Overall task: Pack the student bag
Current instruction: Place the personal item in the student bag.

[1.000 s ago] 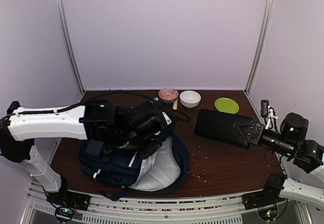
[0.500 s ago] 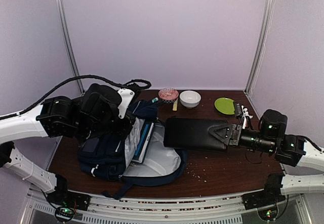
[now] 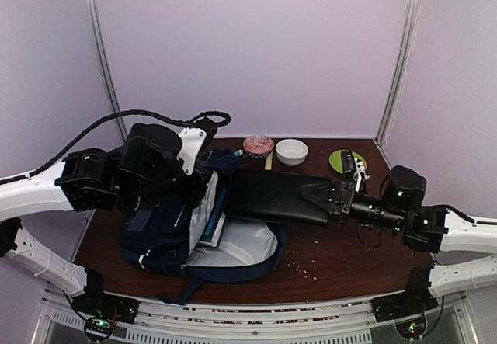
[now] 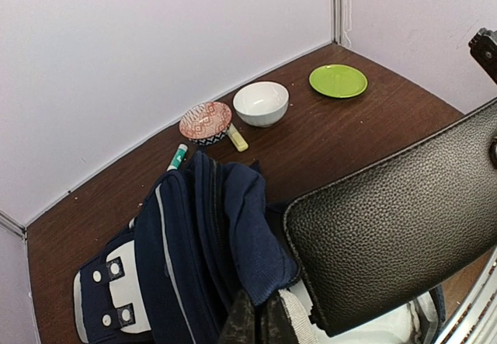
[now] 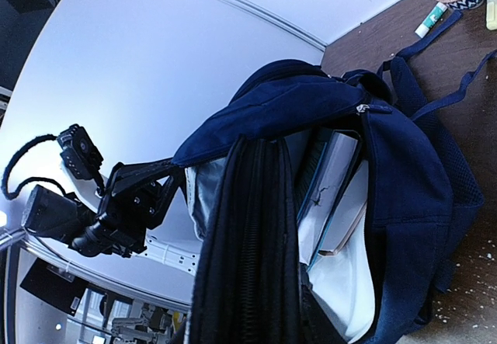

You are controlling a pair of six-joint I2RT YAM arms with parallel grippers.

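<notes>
The student bag [image 3: 167,239] is a navy backpack lying at the table's left, its mouth held agape with the pale lining and books [image 3: 216,216] showing. My left gripper [image 3: 200,189] is shut on the rim of the bag's upper flap [image 4: 256,235] and holds it lifted. My right gripper [image 3: 330,198] is shut on a black textured zip case [image 3: 272,195], held flat. The case's far end reaches the bag's mouth, beside the books [image 5: 334,196]. In the right wrist view the case [image 5: 264,251] hides my right fingers.
At the back stand a patterned bowl [image 3: 258,145], a white bowl [image 3: 291,151] and a green plate [image 3: 345,161]. A yellow marker [image 3: 269,161] and a green-capped pen [image 4: 178,156] lie by the bowls. Crumbs dot the table near the front right.
The left gripper pulled the bag's flap up and to the left, opening the mouth wide. The right arm carried the black case leftward from the table's right to the bag's opening.
</notes>
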